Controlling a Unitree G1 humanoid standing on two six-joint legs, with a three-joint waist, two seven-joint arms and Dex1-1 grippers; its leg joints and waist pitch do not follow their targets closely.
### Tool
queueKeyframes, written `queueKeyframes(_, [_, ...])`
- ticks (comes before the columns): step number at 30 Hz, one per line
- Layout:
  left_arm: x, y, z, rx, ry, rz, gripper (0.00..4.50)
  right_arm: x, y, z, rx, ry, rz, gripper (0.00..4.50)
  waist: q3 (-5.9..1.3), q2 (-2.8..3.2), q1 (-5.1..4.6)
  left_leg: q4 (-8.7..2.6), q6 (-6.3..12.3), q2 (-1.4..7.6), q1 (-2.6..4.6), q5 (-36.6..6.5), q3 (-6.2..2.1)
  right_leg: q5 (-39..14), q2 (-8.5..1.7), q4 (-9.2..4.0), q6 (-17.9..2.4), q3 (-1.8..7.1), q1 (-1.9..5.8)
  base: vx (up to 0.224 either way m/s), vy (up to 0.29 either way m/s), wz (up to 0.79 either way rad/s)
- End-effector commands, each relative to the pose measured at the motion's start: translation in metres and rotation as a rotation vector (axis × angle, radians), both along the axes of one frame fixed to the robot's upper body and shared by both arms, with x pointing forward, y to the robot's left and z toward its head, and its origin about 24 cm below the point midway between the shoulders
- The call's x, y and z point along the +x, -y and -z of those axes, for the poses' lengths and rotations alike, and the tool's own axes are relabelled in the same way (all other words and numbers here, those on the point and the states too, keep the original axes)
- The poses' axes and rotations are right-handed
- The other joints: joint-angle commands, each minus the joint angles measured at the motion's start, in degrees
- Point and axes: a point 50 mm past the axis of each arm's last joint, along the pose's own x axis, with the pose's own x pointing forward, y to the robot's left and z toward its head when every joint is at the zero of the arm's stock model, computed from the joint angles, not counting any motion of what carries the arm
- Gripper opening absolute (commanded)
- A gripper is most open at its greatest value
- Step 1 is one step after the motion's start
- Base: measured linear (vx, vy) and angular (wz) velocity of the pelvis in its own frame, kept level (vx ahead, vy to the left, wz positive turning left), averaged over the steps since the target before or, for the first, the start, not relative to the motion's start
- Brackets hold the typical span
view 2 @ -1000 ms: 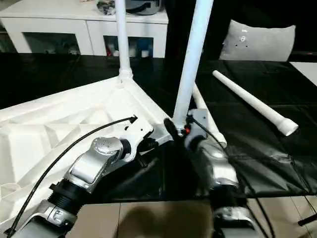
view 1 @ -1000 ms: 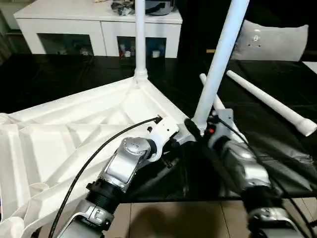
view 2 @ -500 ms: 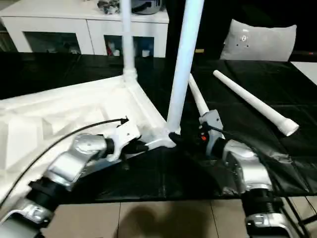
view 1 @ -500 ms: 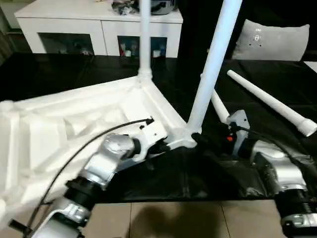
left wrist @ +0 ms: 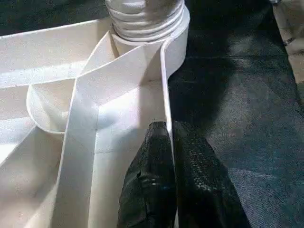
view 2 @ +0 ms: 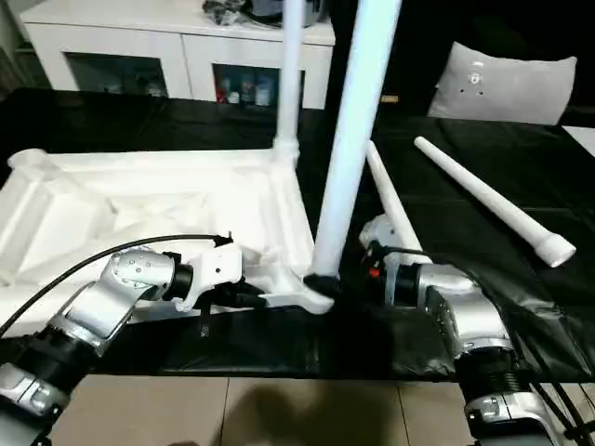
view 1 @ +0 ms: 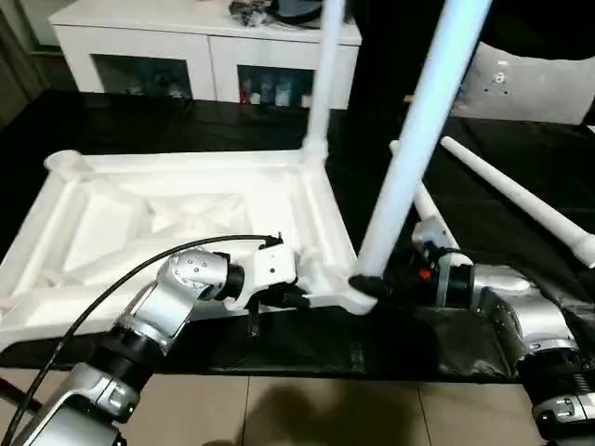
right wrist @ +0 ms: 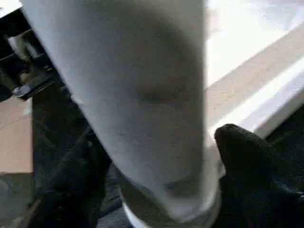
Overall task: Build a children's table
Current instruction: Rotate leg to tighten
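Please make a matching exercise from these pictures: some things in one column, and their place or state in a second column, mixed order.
Things:
1. near leg
2. far leg
3. loose leg
4. left gripper

Places or states:
A. lying flat on the black cover
B. shut on the tabletop's rim
C. upright in the far corner socket
D. between the right gripper's fingers, in the near corner socket

Pairs: 1-D, 2-C, 3-A, 4-B
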Motion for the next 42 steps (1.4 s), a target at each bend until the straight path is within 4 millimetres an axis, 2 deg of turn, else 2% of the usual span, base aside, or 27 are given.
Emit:
queueKeyframes(1, [-0.006, 0.002, 0.009, 0.062, -0.045, 0.07, 0.0, -0.001, 0.003, -0.006, 0.004, 0.01, -0.011, 3.3, -3.27, -0.51, -0.08, -3.78, 3.34, 2.24, 0.0, -12.8, -0.03, -17.7, -3.36, -3.41, -10.1, 2.73, 3.08, 0.0, 0.0, 0.0])
queueKeyframes(6, [-0.006, 0.002, 0.01, 0.057, -0.05, 0.082, 0.0, -0.004, 0.004, -0.004, 0.013, -0.015, -0.029, 2.99, -3.37, -0.44, 0.04, -3.66, 3.37, 2.19, -0.05, -11.9, 0.0, -16.6, -3.32, -3.23, -10.4, 2.73, 3.1, 0.0, 0.0, 0.0])
queueKeyframes(7, [-0.006, 0.002, 0.01, 0.056, -0.051, 0.082, 0.0, -0.004, 0.004, -0.003, 0.014, -0.017, -0.03, 2.81, -3.37, -0.56, 0.03, -3.62, 3.41, 2.12, -0.12, -11.8, 0.05, -16.6, -3.27, -3.26, -10.4, 2.7, 3.13, 0.0, 0.0, 0.0])
queueKeyframes(9, [-0.007, 0.002, 0.01, 0.045, -0.06, 0.078, 0.0, -0.006, 0.003, -0.002, 0.016, -0.029, -0.036, 2.77, -3.38, -0.39, 0.08, -3.65, 3.21, 2.2, -0.01, -12.1, 0.0, -17.1, -3.33, -3.31, -10.3, 2.69, 3.1, 0.0, 0.0, 0.0])
queueKeyframes(12, [-0.009, 0.004, 0.012, 0.016, -0.082, 0.064, 0.0, -0.01, 0.002, 0.002, 0.017, -0.047, -0.041, 2.45, -3.3, -0.44, 0.15, -3.72, 2.95, 2.17, -0.03, -12.7, 0.0, -18.2, -3.35, -3.47, -9.9, 2.71, 3.13, 0.0, 0.0, 0.0])
queueKeyframes(18, [-0.015, 0.014, 0.014, -0.056, -0.132, 0.001, 0.0, -0.015, -0.009, 0.006, 0.079, -0.064, -0.007, 2.27, -3.16, -0.56, 0.02, -3.97, 2.43, 2.23, 0.1, -14.3, -0.19, -21.3, -3.43, -3.87, -8.8, 2.68, 3.01, 0.0, 0.0, 0.0])
queueKeyframes(20, [-0.013, 0.02, 0.015, -0.078, -0.138, -0.063, 0.0, -0.012, -0.016, 0.009, 0.076, -0.07, 0.077, 2.24, -3.02, -0.5, -0.29, -4.1, 1.9, 2.13, 0.07, -15.0, -0.27, -23.0, -3.34, -4.07, -8.2, 2.65, 2.95, 0.0, 0.0, 0.0])
queueKeyframes(21, [-0.01, 0.024, 0.014, -0.092, -0.134, -0.108, 0.0, -0.009, -0.02, 0.011, 0.069, -0.06, 0.12, 2.21, -2.99, -0.1, -0.29, -4.11, 1.68, 2.09, 0.21, -15.7, -0.35, -24.1, -3.4, -4.27, -8.0, 2.62, 2.8, 0.0, 0.0, 0.0])
queueKeyframes(24, [0.004, 0.045, 0.01, -0.166, -0.114, -0.327, 0.0, 0.007, -0.031, 0.02, 0.075, -0.054, 0.399, 2.15, -2.88, -0.13, -1.2, -4.11, -0.1, 1.79, 0.39, -18.8, -0.67, -30.2, -3.41, -5.05, -5.5, 2.13, 2.5, 0.0, 0.0, 0.0])
queueKeyframes(25, [0.007, 0.05, 0.009, -0.178, -0.111, -0.365, 0.0, 0.01, -0.032, 0.022, 0.072, -0.058, 0.456, 2.15, -2.83, -0.34, -1.65, -4.09, -0.16, 1.71, 0.29, -19.2, -0.67, -31.2, -3.32, -5.25, -5.0, 2.07, 2.48, 0.0, 0.0, 0.0])
queueKeyframes(26, [0.008, 0.051, 0.008, -0.182, -0.111, -0.38, 0.0, 0.011, -0.033, 0.023, 0.071, -0.059, 0.477, 2.14, -2.91, -0.22, -1.77, -3.99, -0.29, 1.63, 0.29, -19.4, -0.72, -31.8, -3.38, -5.25, -4.7, 1.96, 2.47, 0.0, 0.0, 0.0])
queueKeyframes(27, [0.016, 0.065, 0.003, -0.224, -0.09, -0.488, 0.0, 0.018, -0.035, 0.029, 0.051, -0.068, 0.635, 2.12, -2.91, -0.27, -2.08, -3.93, 0.1, 1.48, 0.19, -19.7, -0.84, -32.9, -3.36, -5.54, -4.1, 1.77, 2.5, 0.0, 0.0, 0.0])
queueKeyframes(28, [0.019, 0.07, 0.001, -0.24, -0.08, -0.529, 0.0, 0.02, -0.036, 0.03, 0.043, -0.071, 0.695, 2.12, -2.87, -0.08, -2.5, -3.78, 0.14, 1.34, 0.31, -20.1, -0.71, -33.6, -3.25, -5.91, -3.7, 1.76, 2.04, 0.0, 0.0, 0.0])
queueKeyframes(30, [0.022, 0.076, -0.002, -0.263, -0.066, -0.558, 0.0, 0.023, -0.036, 0.032, 0.034, -0.076, 0.743, 2.12, -3.11, -0.06, -2.71, -3.64, 0.71, 1.06, 0.12, -19.7, -0.81, -33.6, -3.24, -6.06, -3.1, 1.54, 2.36, 0.0, 0.0, 0.0])
queueKeyframes(31, [0.023, 0.082, -0.005, -0.28, -0.051, -0.561, 0.0, 0.025, -0.039, 0.03, 0.027, -0.059, 0.769, 2.12, -3.08, 0.09, -2.84, -3.62, 1.36, 1.08, 0.12, -19.6, -0.72, -32.9, -3.13, -6.17, -3.0, 1.63, 2.14, 0.0, 0.0, 0.0])
queueKeyframes(33, [0.023, 0.083, -0.007, -0.274, -0.037, -0.548, 0.0, 0.026, -0.039, 0.029, 0.045, -0.054, 0.785, 2.12, -3.25, -0.03, -2.83, -3.65, 2.38, 1.04, -0.2, -18.6, -0.6, -31.2, -3.01, -6.03, -2.9, 1.75, 2.3, 0.0, 0.0, 0.0])
queueKeyframes(34, [0.023, 0.083, -0.007, -0.272, -0.034, -0.545, 0.0, 0.027, -0.039, 0.029, 0.049, -0.054, 0.786, 2.65, -3.25, -0.01, -2.8, -3.71, 2.55, 1.08, -0.26, -18.4, -0.59, -30.7, -2.98, -5.95, -3.0, 1.77, 2.34, 0.0, 0.0, 0.0])
queueKeyframes(37, [0.024, 0.08, -0.006, -0.239, 0.001, -0.525, 0.0, 0.026, -0.037, 0.029, 0.053, -0.044, 0.798, 2.77, -3.37, 0.27, -2.76, -3.84, 3.06, 1.22, -0.44, -17.2, -0.53, -27.4, -2.93, -5.57, -4.0, 1.98, 2.48, 0.0, 0.0, 0.0])
queueKeyframes(38, [0.024, 0.079, -0.005, -0.231, 0.009, -0.521, 0.0, 0.026, -0.037, 0.029, 0.053, -0.043, 0.798, 2.83, -3.39, 0.18, -2.72, -3.92, 3.11, 1.28, -0.54, -16.7, -0.55, -26.5, -2.91, -5.38, -4.4, 1.99, 2.64, 0.0, 0.0, 0.0])
queueKeyframes(40, [0.026, 0.077, -0.004, -0.214, 0.023, -0.52, 0.0, 0.026, -0.036, 0.027, 0.062, -0.022, 0.785, 3.08, -3.4, 0.38, -2.68, -3.92, 3.28, 1.29, -0.53, -16.0, -0.45, -24.9, -2.88, -5.24, -5.1, 2.08, 2.74, 0.0, 0.0, 0.0])
queueKeyframes(42, [0.03, 0.073, -0.004, -0.193, 0.063, -0.521, 0.0, 0.026, -0.029, 0.021, 0.051, 0.042, 0.796, 3.25, -3.47, 0.42, -2.55, -3.85, 3.27, 1.28, -0.49, -15.5, -0.38, -24.6, -2.91, -5.25, -4.9, 2.09, 2.77, 0.0, 0.0, 0.0])
